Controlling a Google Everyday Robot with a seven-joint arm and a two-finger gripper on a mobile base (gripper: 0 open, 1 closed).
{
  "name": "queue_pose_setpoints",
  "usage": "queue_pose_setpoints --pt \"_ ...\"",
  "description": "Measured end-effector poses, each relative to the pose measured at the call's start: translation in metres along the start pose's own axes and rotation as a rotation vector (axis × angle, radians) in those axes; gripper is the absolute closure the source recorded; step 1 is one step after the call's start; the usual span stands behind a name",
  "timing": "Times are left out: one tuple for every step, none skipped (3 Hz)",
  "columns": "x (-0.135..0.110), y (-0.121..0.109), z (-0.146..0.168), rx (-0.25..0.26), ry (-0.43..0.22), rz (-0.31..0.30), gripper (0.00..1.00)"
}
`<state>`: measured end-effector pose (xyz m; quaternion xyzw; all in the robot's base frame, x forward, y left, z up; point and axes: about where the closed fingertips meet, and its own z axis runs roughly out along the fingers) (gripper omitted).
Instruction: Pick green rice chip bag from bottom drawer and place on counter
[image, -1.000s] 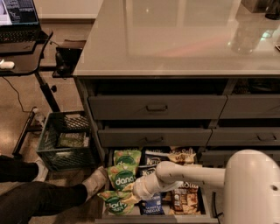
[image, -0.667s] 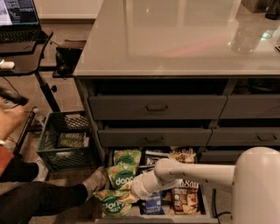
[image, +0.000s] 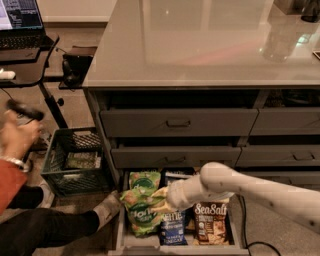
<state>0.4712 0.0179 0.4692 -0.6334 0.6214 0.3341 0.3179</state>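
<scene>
One gripper (image: 164, 199) touches the green rice chip bag (image: 138, 214) in bottom drawer (image: 175, 247).

You have one view: set high, facing down and forward, close in. It takes the counter (image: 200, 50) far, open bottom drawer (image: 150, 247) near, arm (image: 260, 187) near right, gripper (image: 162, 197) over the drawer's left side.

this looks like an office snack corner: a glossy counter (image: 200, 55) over grey drawers (image: 178, 123), the bottom drawer (image: 175, 247) packed with snack bags (image: 210, 222), a black desk (image: 30, 75) with an open laptop (image: 20, 22) alongside, and a plastic crate (image: 55, 170) on the floor. the gripper (image: 164, 201) is down at the green rice chip bag (image: 140, 216).
</scene>
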Motion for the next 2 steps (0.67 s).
queue_pose_setpoints --pt "-0.0118 -0.0153 -0.0516 0.049 -0.018 -0.01 1.0" --pt "-0.012 -0.0151 -0.0537 0.048 -0.019 -0.009 1.0"
